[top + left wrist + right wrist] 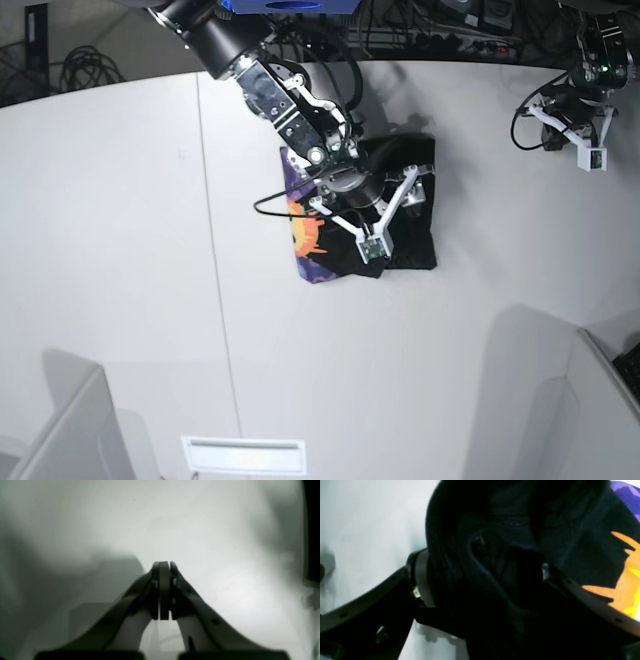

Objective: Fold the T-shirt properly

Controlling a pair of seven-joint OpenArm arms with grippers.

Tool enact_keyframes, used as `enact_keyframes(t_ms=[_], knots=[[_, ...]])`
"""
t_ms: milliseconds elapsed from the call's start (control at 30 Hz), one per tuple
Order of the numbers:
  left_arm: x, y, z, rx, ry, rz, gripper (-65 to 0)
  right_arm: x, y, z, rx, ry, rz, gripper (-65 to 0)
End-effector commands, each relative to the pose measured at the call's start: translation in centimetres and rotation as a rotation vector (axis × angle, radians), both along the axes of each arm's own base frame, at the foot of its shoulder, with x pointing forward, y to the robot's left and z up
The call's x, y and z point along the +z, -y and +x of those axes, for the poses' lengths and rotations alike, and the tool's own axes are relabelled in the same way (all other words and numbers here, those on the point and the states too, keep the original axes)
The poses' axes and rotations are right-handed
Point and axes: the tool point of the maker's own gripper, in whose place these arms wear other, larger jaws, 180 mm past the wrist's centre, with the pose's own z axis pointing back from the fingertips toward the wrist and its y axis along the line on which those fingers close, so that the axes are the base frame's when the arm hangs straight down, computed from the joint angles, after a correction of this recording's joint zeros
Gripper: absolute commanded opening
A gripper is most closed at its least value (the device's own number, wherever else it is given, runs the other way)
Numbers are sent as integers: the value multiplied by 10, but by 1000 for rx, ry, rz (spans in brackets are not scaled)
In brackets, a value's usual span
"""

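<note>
Jaws of the right gripper (482, 580) stand wide apart over the T-shirt (385, 215), with black cloth bunched between and around them; whether any fold is still caught on a finger cannot be told, since the wrist view is mostly dark fabric. Jaws of the left gripper (164, 566) are pressed together on nothing, parked far off at the far right of the tabletop (120, 280), well apart from the garment.

Folded to a compact dark bundle, the T-shirt lies at the far middle of the tabletop, its orange and purple print (305, 235) showing along the left edge.

The main risk is the next grasp. With cloth heaped this close around the open fingers, a seam or hem could snag on a fingertip as the arm moves and drag the top layer back open, spoiling the fold. A sideways pull would likely slide the whole bundle, since nothing pins it. The loose black cable (275, 200) looping off the right arm hangs just over the print side and could brush or hook the edge there.

Little else stands in the way: pale grey partitions (60, 420) rise at the near corners and a white slotted plate (243, 455) lies at the near edge, all well apart from the work.
</note>
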Motion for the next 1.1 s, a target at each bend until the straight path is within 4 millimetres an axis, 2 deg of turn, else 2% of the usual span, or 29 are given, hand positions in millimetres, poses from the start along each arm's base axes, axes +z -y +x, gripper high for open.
enact_keyframes(t_ms=[0,300,467,567,700,733,767,833,900,933,1067], knots=[[10,-3,5,-11,31,15,-650,24,-22,4,39,46,64,-218],[9,-2,3,-11,26,11,-650,48,-69,-24,219,54,138,-218],[10,-1,3,-15,28,11,-650,81,-93,-44,339,99,204,-218],[11,0,4,-17,33,9,-650,103,-95,-46,368,154,235,-218],[11,0,4,-19,33,9,-650,121,-69,-36,353,230,237,-222],[10,0,3,-19,30,9,-650,122,-59,-30,335,242,233,-242],[10,1,3,-20,29,9,-650,125,-48,-24,310,253,232,-284],[10,1,3,-21,30,9,-650,122,-26,-10,248,256,222,-410],[9,2,3,-25,28,7,-650,116,-4,8,171,252,206,-584],[9,4,3,-28,28,5,-650,110,6,18,134,241,192,-650],[17,8,8,-44,50,10,-650,69,35,43,26,158,115,-650]])
